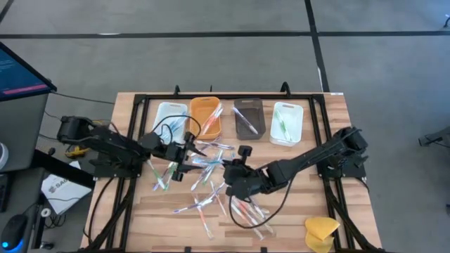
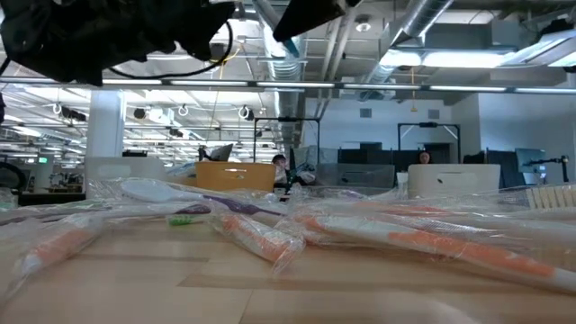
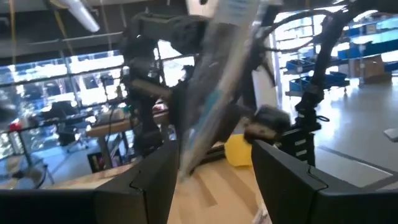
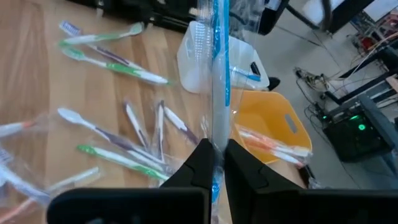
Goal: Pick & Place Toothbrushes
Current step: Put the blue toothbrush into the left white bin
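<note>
Two grippers are up over the middle of the table, and a wrapped blue toothbrush (image 4: 219,93) is pinched upright between the tightly closed fingers of the right gripper (image 4: 216,163). The left gripper (image 3: 211,165) is part-open and still nearing the same wrapped brush, as seen in its wrist view; its pads are not yet pressing. Dozens of loose toothbrushes (image 1: 207,176) are spread across the wooden table (image 1: 337,112), with a few already laid in the white tray (image 4: 245,65) and the orange tray (image 4: 273,127). A handover looks to be under way: the brush is best kept steady and vertical until one clamp is firm, and only then should the other be released. Crinkly wrapping could slip.
</note>
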Action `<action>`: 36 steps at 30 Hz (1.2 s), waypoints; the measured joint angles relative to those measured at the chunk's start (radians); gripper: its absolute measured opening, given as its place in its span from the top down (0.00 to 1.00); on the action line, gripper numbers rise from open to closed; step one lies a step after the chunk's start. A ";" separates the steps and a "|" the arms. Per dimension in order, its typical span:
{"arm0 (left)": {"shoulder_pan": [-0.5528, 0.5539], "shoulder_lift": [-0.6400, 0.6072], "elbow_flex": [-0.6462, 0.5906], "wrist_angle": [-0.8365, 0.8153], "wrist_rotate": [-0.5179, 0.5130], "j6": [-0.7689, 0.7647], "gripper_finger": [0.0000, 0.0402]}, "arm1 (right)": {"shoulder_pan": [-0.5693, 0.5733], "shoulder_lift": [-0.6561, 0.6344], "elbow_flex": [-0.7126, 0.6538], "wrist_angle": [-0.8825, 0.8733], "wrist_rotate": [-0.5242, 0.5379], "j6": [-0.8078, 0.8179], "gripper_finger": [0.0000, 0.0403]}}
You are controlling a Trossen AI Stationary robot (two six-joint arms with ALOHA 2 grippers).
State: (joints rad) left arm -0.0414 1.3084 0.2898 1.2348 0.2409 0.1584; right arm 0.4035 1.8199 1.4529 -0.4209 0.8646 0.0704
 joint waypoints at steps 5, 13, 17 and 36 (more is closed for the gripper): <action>-0.026 0.034 0.056 0.004 -0.001 0.026 0.51 | -0.023 0.001 -0.018 0.013 -0.038 -0.002 0.97; -0.026 0.070 0.099 0.004 -0.002 0.025 0.51 | -0.037 0.000 -0.018 0.017 -0.074 -0.002 0.97; -0.026 0.076 0.104 0.004 -0.008 0.047 0.59 | -0.045 0.000 -0.018 0.014 -0.090 -0.001 0.97; -0.025 0.074 0.104 -0.051 -0.069 0.066 0.96 | -0.018 0.000 -0.018 -0.134 -0.069 0.118 0.62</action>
State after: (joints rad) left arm -0.0666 1.3823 0.3935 1.1833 0.1714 0.2247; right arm 0.3855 1.8202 1.4353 -0.5548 0.7958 0.1883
